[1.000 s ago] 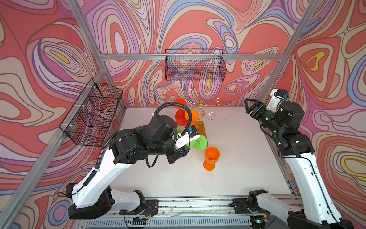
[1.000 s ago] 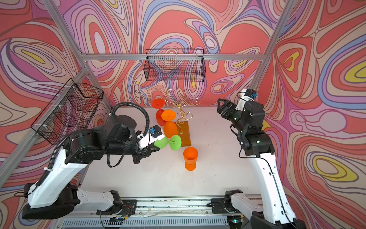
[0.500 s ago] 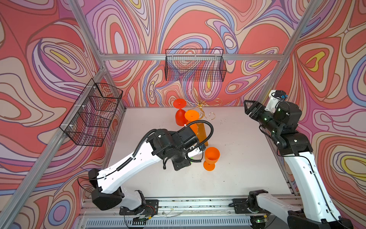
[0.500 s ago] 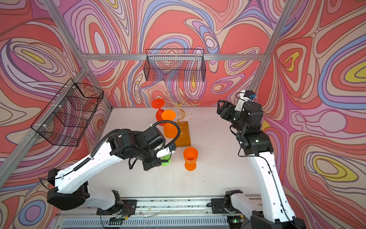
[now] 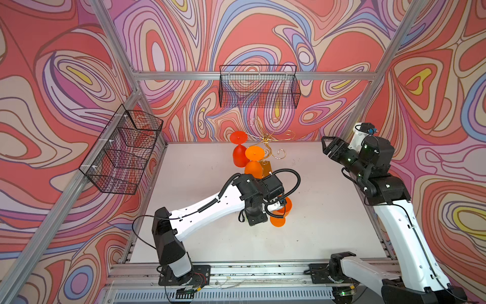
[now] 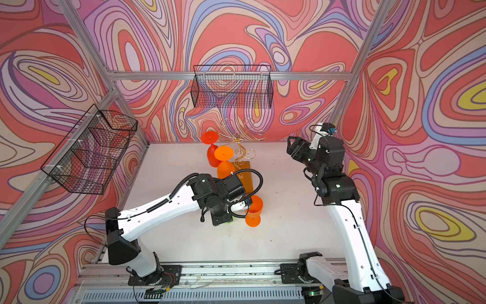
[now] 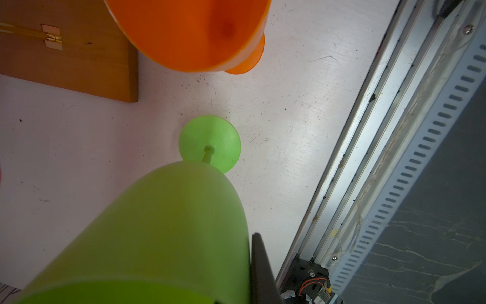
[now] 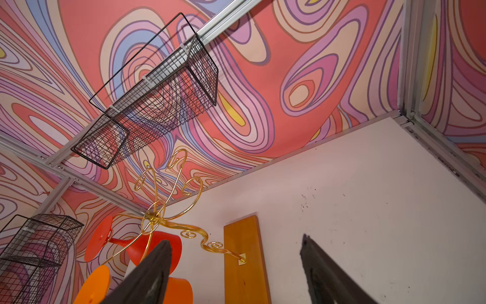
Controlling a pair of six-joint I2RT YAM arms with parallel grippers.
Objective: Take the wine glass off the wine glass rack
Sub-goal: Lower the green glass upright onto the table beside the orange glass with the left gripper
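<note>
Well, the white table (image 5: pixel 200 163) fills the floor of the cell, and the wine glass rack (image 5: pixel 267 139) stands toward the back of it, close to the rear wall. The left arm (image 5: pixel 210 208) stretches low across the table to a spot in front of the rack, while the right arm (image 5: pixel 394 210) stands tall, well off to the rack's right. Two black mesh baskets hang on the frame: the back basket (image 5: pixel 259 89) above and behind the rack, the side basket (image 5: pixel 123 150) well off to its left. The rack's gold wire arms curl out from a stem fixed to an orange-brown wooden base (image 8: pixel 243 258). On its left side a red glass (image 5: pixel 238 158) and a hanging orange glass (image 5: pixel 253 164) dangle bowl-down. A standing orange glass (image 5: pixel 282 210) sits upright on the table in front of the base. Just beside it, off the rack, is the green wine glass (image 7: pixel 168 231), foot (image 7: pixel 209 143) downward; whether that foot touches the table I cannot tell. The left gripper (image 5: pixel 253 219) is clamped on its bowl, one black finger (image 7: pixel 259 263) against the outside. The right gripper (image 5: pixel 328 147) faces the rack, jaws wide apart, holding nothing.
</note>
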